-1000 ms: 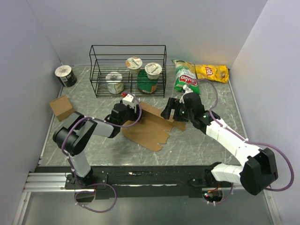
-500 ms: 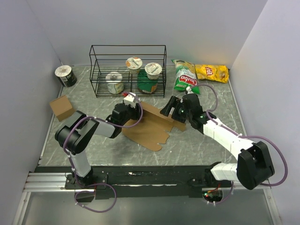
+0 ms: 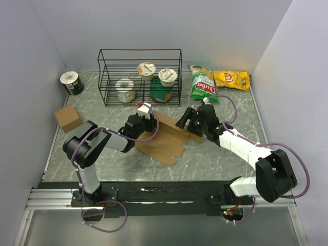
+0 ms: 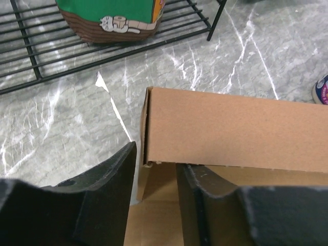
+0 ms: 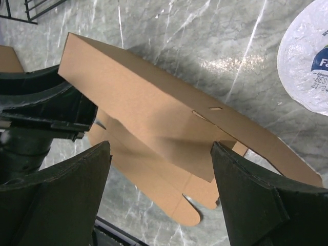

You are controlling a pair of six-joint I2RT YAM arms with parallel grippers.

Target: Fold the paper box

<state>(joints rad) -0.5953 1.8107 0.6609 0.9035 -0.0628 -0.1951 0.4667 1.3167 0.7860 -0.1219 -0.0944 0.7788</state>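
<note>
The paper box (image 3: 164, 139) lies mid-table as a flat brown die-cut sheet, its far long flap raised. In the left wrist view the flap (image 4: 230, 128) stands up, and my left gripper (image 4: 156, 160) straddles its left corner. The jaws are partly closed, with a thin gap between the left finger (image 4: 107, 189) and the cardboard. From above, my left gripper (image 3: 145, 116) is at the sheet's far left corner. My right gripper (image 3: 187, 121) hovers over the sheet's far right end. In its own view the right gripper (image 5: 160, 148) is wide open above the sheet (image 5: 154, 113), holding nothing.
A black wire rack (image 3: 139, 77) with cups and a green pack (image 4: 110, 18) stands behind the sheet. A small cube-like brown box (image 3: 67, 118) sits at the left and a dark can (image 3: 72, 83) at the far left corner. Two snack bags (image 3: 202, 84) lie at the far right.
My left jaws have narrowed around the raised flap's corner. The right gripper has moved lower over the sheet's far end. The sheet has hardly moved.
</note>
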